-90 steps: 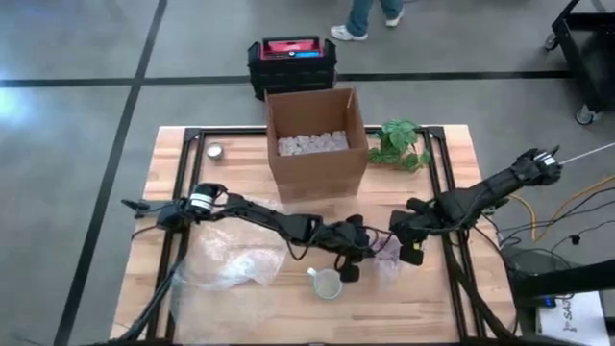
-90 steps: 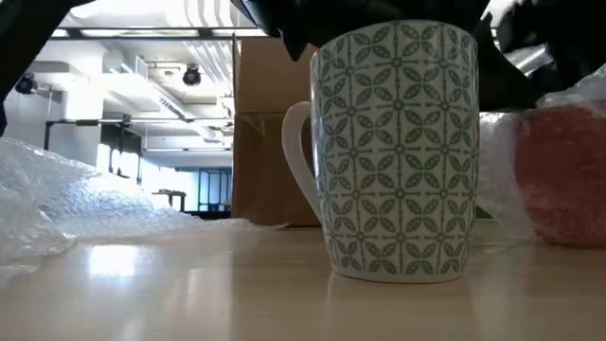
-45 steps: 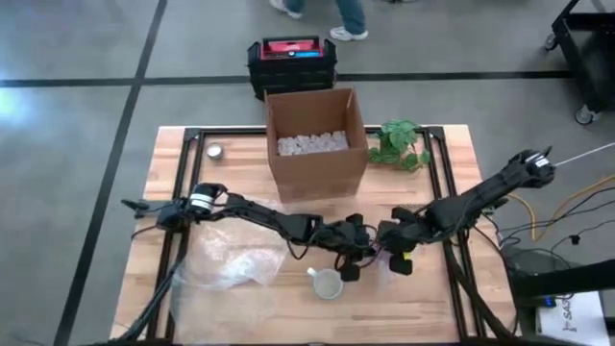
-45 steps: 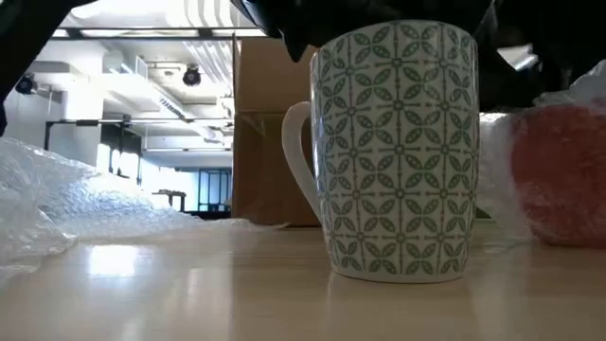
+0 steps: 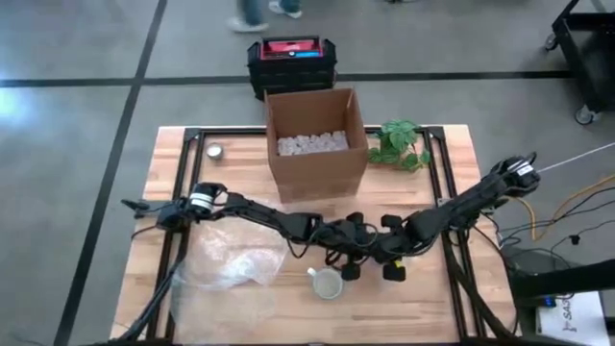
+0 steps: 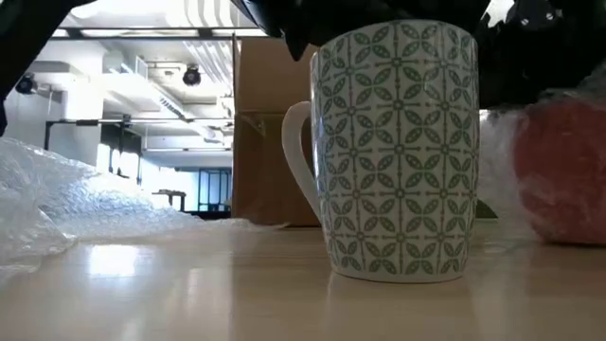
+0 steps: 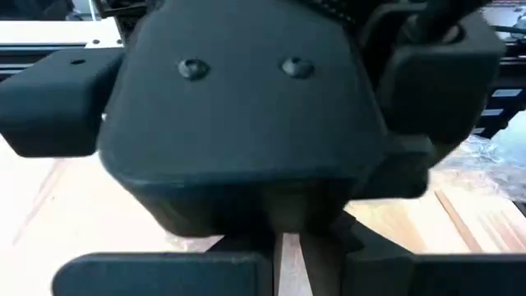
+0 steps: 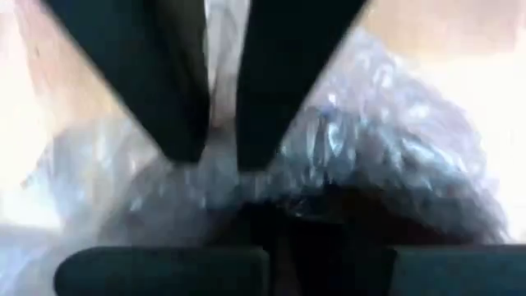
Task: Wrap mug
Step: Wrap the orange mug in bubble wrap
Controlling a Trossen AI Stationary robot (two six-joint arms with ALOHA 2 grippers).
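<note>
Upright, the mug (image 6: 398,152) stands, handle (image 6: 301,161) toward the bubble wrap (image 6: 57,204).

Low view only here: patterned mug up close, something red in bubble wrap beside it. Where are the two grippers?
Observer: In the high view, the left gripper and right gripper sit close together just behind the mug, on its cardboard box side.
Operator: Which one is at the red bundle?
Observer: The right one. Its wrist view is filled with the red bundle and its bubble wrap.
Operator: What's in that box?
Observer: From above, white packing fill covers its bottom.
</note>
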